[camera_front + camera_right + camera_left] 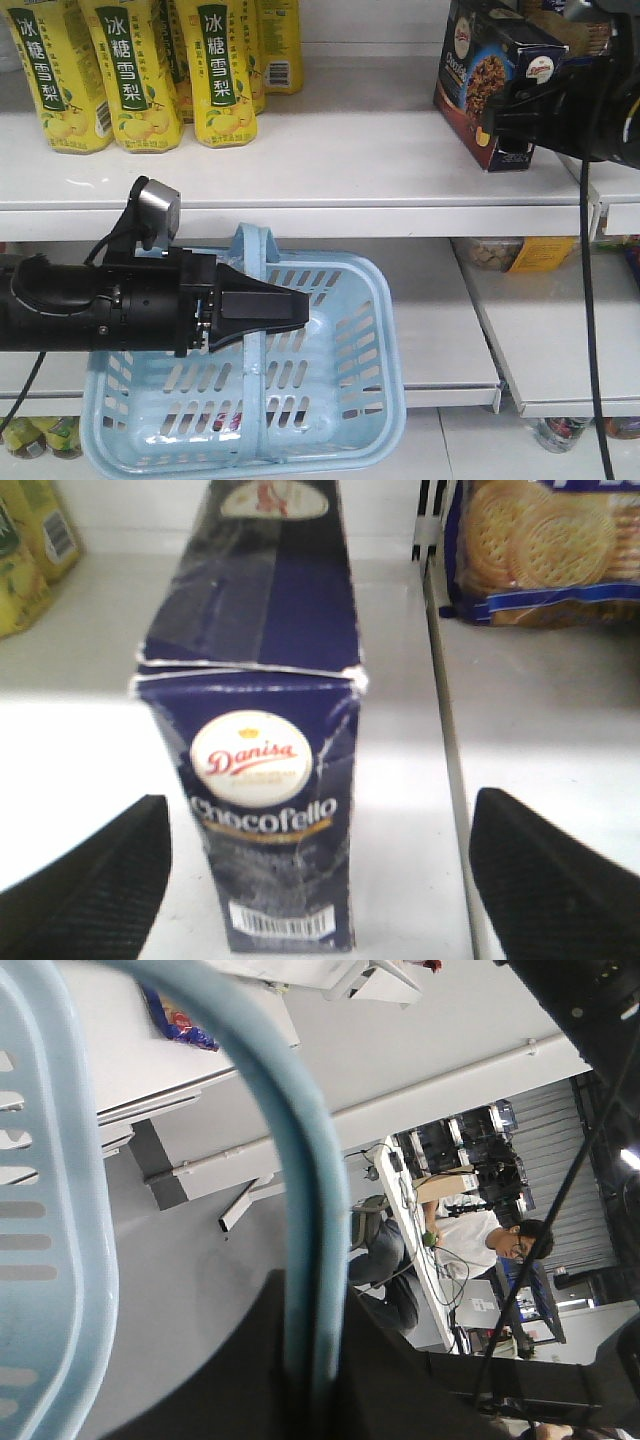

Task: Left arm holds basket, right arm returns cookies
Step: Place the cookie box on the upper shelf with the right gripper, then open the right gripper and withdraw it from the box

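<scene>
Black fingers (95,875) of my right gripper (320,880) stand apart beside the cookies (265,810), already upright on the shelf (330,160); my left gripper (262,310) seems clamped on the basket (340,400) handle, keeping it up.

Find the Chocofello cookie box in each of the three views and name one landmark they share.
Exterior front-facing: Chocofello box upper right, on the white shelf, at the right gripper.
Left wrist-mounted: not in it.
Right wrist-mounted: Chocofello box centre, between the open fingers.
Shared landmark: the white shelf in front and right-wrist views.
</scene>
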{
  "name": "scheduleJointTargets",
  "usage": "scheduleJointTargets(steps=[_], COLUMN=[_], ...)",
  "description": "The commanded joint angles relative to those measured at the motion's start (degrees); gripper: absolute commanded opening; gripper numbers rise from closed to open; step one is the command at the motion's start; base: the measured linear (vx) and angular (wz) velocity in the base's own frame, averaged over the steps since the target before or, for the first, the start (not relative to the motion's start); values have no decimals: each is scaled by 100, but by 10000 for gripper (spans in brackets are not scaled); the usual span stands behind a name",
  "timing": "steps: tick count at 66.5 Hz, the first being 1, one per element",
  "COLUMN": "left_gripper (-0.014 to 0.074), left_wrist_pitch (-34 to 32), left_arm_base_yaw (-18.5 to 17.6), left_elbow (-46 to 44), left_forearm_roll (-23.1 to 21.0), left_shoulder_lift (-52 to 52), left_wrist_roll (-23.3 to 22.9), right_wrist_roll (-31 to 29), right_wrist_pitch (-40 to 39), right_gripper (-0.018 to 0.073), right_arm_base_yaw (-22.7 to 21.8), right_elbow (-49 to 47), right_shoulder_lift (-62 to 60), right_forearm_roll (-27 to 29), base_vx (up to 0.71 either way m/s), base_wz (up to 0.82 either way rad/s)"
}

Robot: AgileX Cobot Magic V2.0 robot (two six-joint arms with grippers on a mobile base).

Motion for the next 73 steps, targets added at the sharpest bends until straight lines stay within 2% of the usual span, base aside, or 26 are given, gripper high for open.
scheduleJointTargets(steps=[1, 27, 52, 60, 73], left_gripper=[-6, -6, -6, -6, -6], left_wrist_pitch=[319, 319, 319, 319, 319], left_arm_base_yaw=[-23, -23, -23, -23, -23], left_elbow=[-201, -201, -201, -201, -201], left_forearm_roll=[-666, -666, -666, -666, -666], left_shoulder_lift=[-194, -194, -194, -194, -194], left_wrist_roll=[70, 70, 70, 70, 70], right_wrist_roll=[-65, -263, -330, -330, -333], right_wrist_pitch=[-408, -614, -601, -314, -312], right_gripper=[549, 516, 516, 516, 516], right_arm_base_yaw=[-18, -18, -18, -18, -18], right_elbow=[0, 1307, 3348, 3983, 4736], right_shoulder_lift=[-483, -2379, -4916, -5752, -6530], right_forearm_roll=[-99, -103, -97, 99, -152], base_vx=[0, 0, 0, 0, 0], base_wz=[0, 0, 0, 0, 0])
